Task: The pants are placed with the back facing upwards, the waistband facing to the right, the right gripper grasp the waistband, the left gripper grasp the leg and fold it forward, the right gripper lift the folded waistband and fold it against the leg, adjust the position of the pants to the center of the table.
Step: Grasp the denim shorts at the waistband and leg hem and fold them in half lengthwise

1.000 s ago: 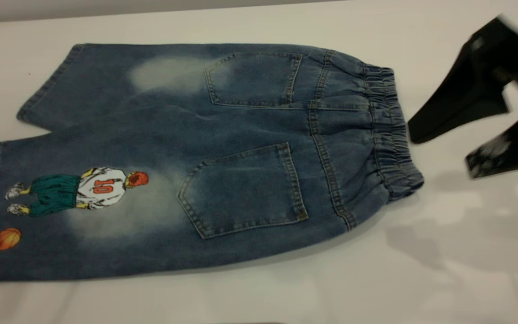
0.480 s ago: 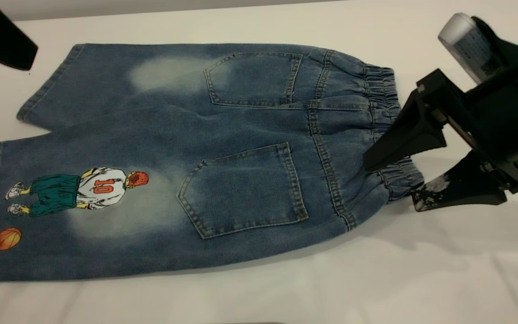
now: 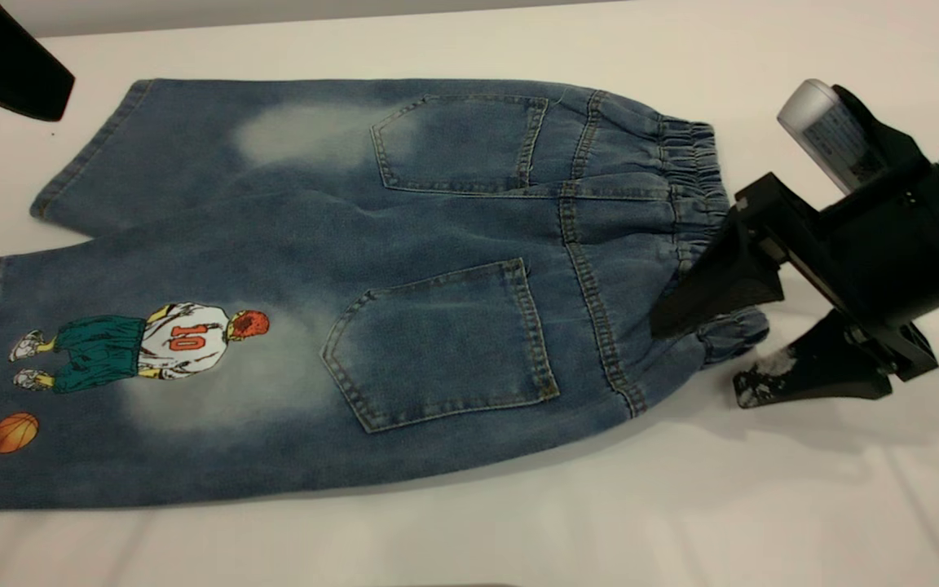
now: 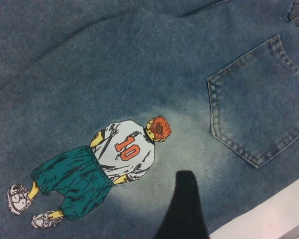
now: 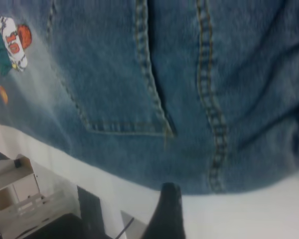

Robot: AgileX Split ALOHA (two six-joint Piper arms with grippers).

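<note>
The pants (image 3: 339, 269) lie flat on the white table (image 3: 518, 530), back pockets up. The gathered waistband (image 3: 694, 171) is at the right. The leg (image 3: 111, 391) printed with the number 10 player and the orange ball is at the near left. My right gripper (image 3: 699, 361) is open at the waistband's near corner. One finger (image 3: 714, 285) is over the band and the other finger (image 3: 804, 379) is on the table beside it. My left gripper (image 3: 13, 77) hovers open past the far left leg's hem. In the left wrist view, one finger (image 4: 183, 209) hangs above the printed leg (image 4: 89, 169).
White tabletop surrounds the pants, widest along the near side and at the right under the right arm. Past the table's edge, the right wrist view shows white shelving (image 5: 15, 196) and a dark upright object (image 5: 89, 214).
The right gripper has come in from the right and dropped to the waistband's near corner. The left gripper has moved further into view at the far left. The pants have not moved.
</note>
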